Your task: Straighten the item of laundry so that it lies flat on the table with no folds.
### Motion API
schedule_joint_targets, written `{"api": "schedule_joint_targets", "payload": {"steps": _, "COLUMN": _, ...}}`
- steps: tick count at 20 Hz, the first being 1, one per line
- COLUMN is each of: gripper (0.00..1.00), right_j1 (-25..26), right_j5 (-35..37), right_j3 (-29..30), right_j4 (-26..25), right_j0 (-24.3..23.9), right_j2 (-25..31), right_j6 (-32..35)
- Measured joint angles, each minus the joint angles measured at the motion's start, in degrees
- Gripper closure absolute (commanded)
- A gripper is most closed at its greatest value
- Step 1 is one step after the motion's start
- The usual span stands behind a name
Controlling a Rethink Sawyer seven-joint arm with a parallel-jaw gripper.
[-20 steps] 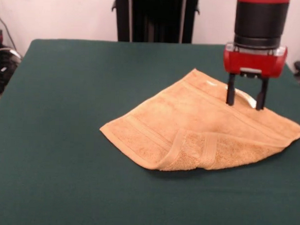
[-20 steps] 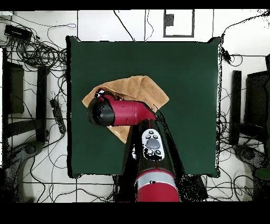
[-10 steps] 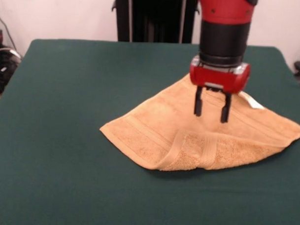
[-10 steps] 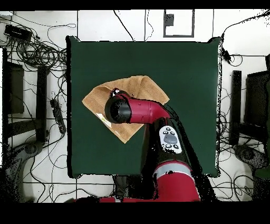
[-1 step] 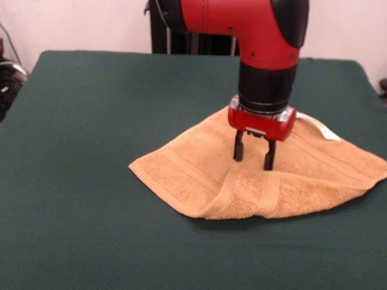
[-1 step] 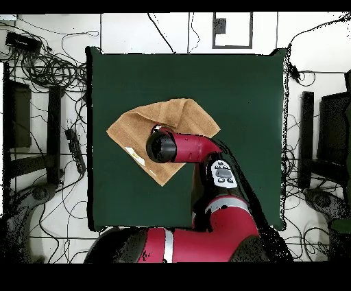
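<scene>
The red-and-black arm's jaws [image 5: 251, 156], spread and empty, hang over the golden-orange terry-cloth towel [image 5: 199, 177] just behind its folded-over front edge, seemingly to grip it on the dark green felt tabletop [image 5: 86, 116].

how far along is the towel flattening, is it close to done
Not close. Done: little, though the towel lies mostly spread on the table. In hand: the open gripper hangs low over the towel's middle, just behind the folded-over front corner, gripping nothing. Left: grasp that flap and pull it out until the towel lies flat.
</scene>
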Motion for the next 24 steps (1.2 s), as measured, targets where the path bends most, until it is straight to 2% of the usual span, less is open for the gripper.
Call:
{"api": "schedule_joint_targets", "payload": {"steps": 13, "gripper": 0.00, "right_j1": 0.22, "right_j5": 0.06, "right_j3": -1.71, "right_j4": -3.40, "right_j0": 1.98, "right_j2": -1.40, "right_j6": 0.01}}
{"api": "schedule_joint_targets", "payload": {"steps": 24, "gripper": 0.00, "right_j1": 1.12, "right_j5": 0.04, "right_j3": -4.99, "right_j4": -6.16, "right_j0": 5.80, "right_j2": -5.14, "right_j6": 0.01}}
